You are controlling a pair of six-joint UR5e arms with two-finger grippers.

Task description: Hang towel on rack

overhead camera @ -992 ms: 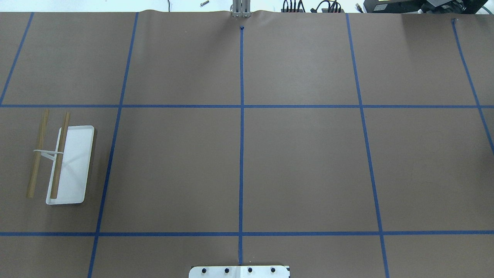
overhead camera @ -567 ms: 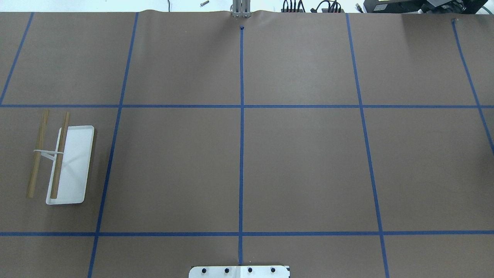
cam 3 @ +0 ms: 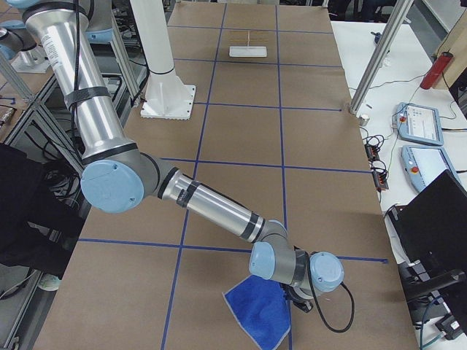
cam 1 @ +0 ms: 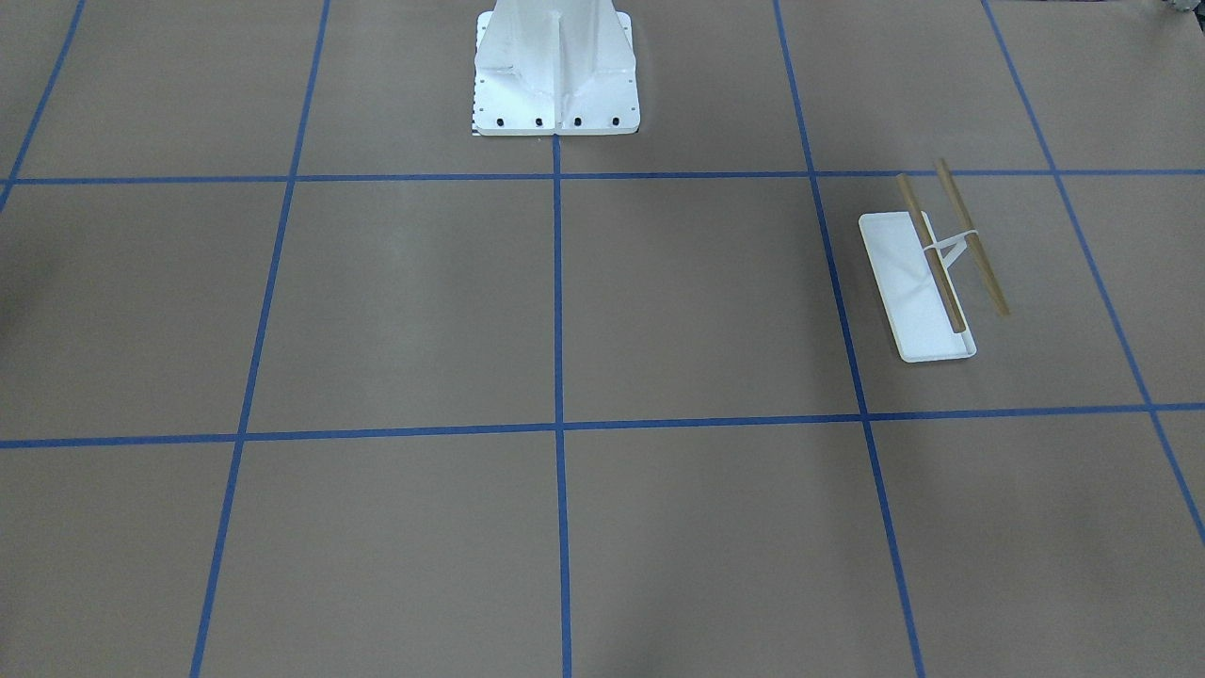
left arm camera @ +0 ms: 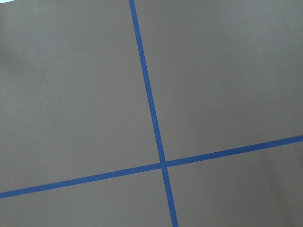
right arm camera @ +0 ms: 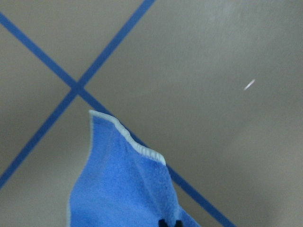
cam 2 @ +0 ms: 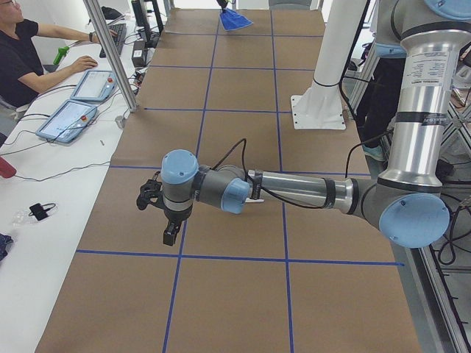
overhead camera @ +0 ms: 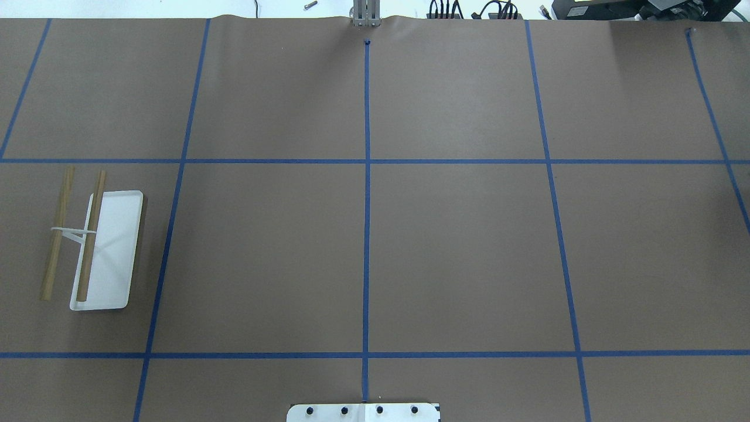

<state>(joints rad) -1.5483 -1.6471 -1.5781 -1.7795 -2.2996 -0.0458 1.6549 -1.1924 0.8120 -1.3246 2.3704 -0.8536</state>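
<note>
Surface: brown paper desk (overhead camera: 457, 252) crossed by blue tape fills every view.
Towel: the towel (cam 3: 259, 312) is at the lower middle of the right side view, blue side showing, gathered at one corner. I cannot tell if its low edge touches the paper.
Right pincer: the right pincer (cam 3: 295, 300) seems to be pinching that corner.
Right arm: stretched far and low, wrist bent down.
Rack: the rack (overhead camera: 117, 252) is at the left edge of the overhead view, rods bare, well apart from the towel.
Change: the overhead view is the same as a second ago, with no arm in it. I judge the carry has hardly begun.
Left arm: forearm level, with the left pincer (cam 2: 169, 234) pointing down. Whether it is spread or closed I cannot tell.
</note>
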